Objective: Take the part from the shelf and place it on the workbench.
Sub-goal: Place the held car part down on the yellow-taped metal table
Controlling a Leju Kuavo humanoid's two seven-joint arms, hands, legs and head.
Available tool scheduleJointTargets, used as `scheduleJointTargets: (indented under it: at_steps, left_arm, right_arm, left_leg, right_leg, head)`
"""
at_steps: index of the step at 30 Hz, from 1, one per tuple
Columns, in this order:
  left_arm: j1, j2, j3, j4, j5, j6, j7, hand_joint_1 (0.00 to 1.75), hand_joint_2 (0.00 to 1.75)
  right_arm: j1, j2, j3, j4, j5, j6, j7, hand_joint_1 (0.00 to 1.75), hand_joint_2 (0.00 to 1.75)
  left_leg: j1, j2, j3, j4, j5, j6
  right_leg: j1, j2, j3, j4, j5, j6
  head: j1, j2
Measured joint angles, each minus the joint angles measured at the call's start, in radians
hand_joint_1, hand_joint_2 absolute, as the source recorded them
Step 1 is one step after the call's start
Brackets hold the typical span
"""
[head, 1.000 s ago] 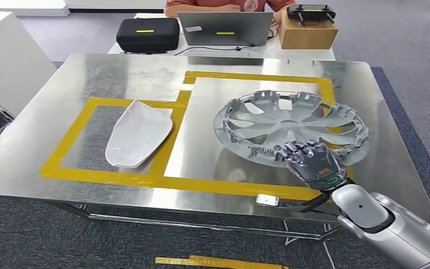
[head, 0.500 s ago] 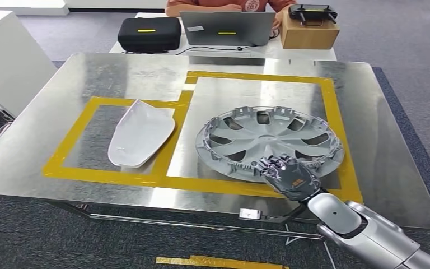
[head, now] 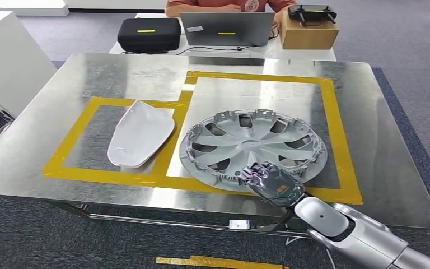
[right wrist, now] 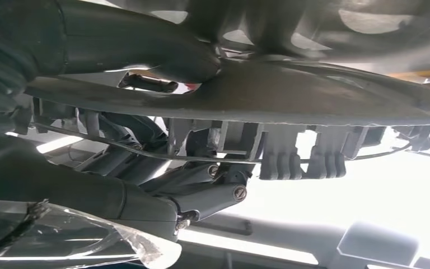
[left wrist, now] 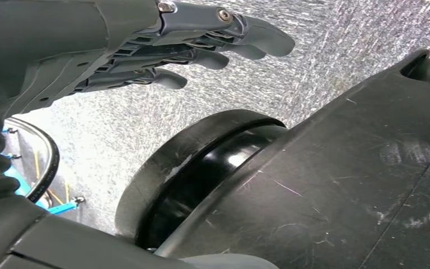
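One round, grey plastic wheel cover (head: pixel 254 147) — spoked, its rim ringed with clips — is being lowered just above the larger yellow-tape outline (head: pixel 336 131) on the brushed-steel workbench (head: pixel 117 70), while one smooth, white teardrop-shaped shell (head: pixel 139 134) is resting in the smaller outline beside it. The right hand (head: pixel 269 182) is reaching in low from the near edge, fingers (right wrist: pixel 201 188) and thumb clamping the cover's near rim. The left hand (left wrist: pixel 145 45) is hanging over speckled carpet — fingers extended, holding nothing.
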Motion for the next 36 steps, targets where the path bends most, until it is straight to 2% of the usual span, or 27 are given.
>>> scheduleJointTargets:
  at_steps: [4,8,16,20,23,27,30,34,36]
  left_arm:
    - [0.000,0.000,0.001,0.000,-0.002,0.000,0.000,0.00,1.75]
    - [0.004,0.000,0.004,0.000,-0.004,0.004,0.000,0.00,0.00]
    - [0.039,0.002,0.012,0.000,0.000,0.017,0.000,0.00,0.00]
    - [0.054,0.004,0.018,0.000,0.001,0.019,0.000,0.00,0.00]
    - [0.061,0.005,0.022,0.000,-0.001,0.019,-0.007,0.00,0.00]
    - [0.068,0.007,0.024,0.000,-0.015,0.014,-0.027,0.00,0.00]
    - [0.068,0.009,0.024,0.000,-0.031,0.003,-0.044,0.00,0.00]
    - [0.068,0.011,0.024,0.000,-0.039,-0.001,-0.053,0.00,0.00]
    - [0.067,0.012,0.024,0.000,-0.045,-0.007,-0.057,0.00,0.00]
  right_arm:
    - [-0.003,-0.001,0.008,-0.001,0.001,0.008,0.027,0.00,0.00]
    - [0.001,-0.004,0.002,-0.015,0.054,-0.009,0.092,0.00,0.00]
    - [0.059,-0.005,-0.103,-0.121,0.146,-0.082,0.176,0.00,0.00]
    - [0.084,-0.005,-0.176,-0.189,0.159,-0.150,0.175,0.00,0.00]
    - [0.125,0.007,-0.264,-0.265,0.159,-0.220,0.075,0.00,0.00]
    - [0.206,0.087,-0.413,-0.429,0.159,-0.250,-0.149,0.00,0.00]
    - [0.222,0.132,-0.448,-0.564,0.159,-0.253,-0.179,0.00,0.00]
    - [0.223,0.158,-0.451,-0.679,0.155,-0.256,-0.188,0.00,0.00]
    - [0.223,0.170,-0.452,-0.716,0.120,-0.256,-0.232,0.00,0.00]
  left_leg:
    - [0.000,0.000,0.000,0.000,0.000,0.000]
    - [0.000,0.000,0.000,0.000,0.000,0.000]
    - [0.000,0.002,0.000,0.001,-0.001,0.000]
    - [0.000,0.003,0.000,0.002,-0.001,0.000]
    - [0.000,0.003,0.000,0.002,-0.001,0.000]
    - [0.000,0.004,-0.001,0.002,-0.002,-0.001]
    - [0.000,0.005,0.000,0.002,-0.002,-0.001]
    - [0.001,0.005,0.000,0.002,-0.002,-0.001]
    - [0.000,0.006,0.000,0.003,-0.002,-0.001]
  right_leg:
    - [0.000,0.000,0.000,0.000,0.000,0.000]
    - [0.000,0.000,0.000,0.000,0.000,0.000]
    - [0.000,0.001,-0.001,0.000,0.000,0.000]
    - [0.000,0.002,-0.001,0.000,0.000,0.000]
    - [0.000,0.002,-0.001,0.000,0.000,0.000]
    - [0.000,0.004,-0.001,0.000,0.000,0.000]
    - [0.001,0.005,-0.002,0.000,0.000,0.000]
    - [0.001,0.005,-0.001,0.000,0.000,0.000]
    - [0.001,0.005,-0.001,0.000,0.001,0.000]
  head:
    - [0.000,0.000]
    - [0.000,0.000]
    - [0.000,0.000]
    - [0.000,0.000]
    - [0.000,0.000]
    - [0.000,0.000]
    - [0.000,0.000]
    - [0.000,0.000]
    - [0.000,0.000]
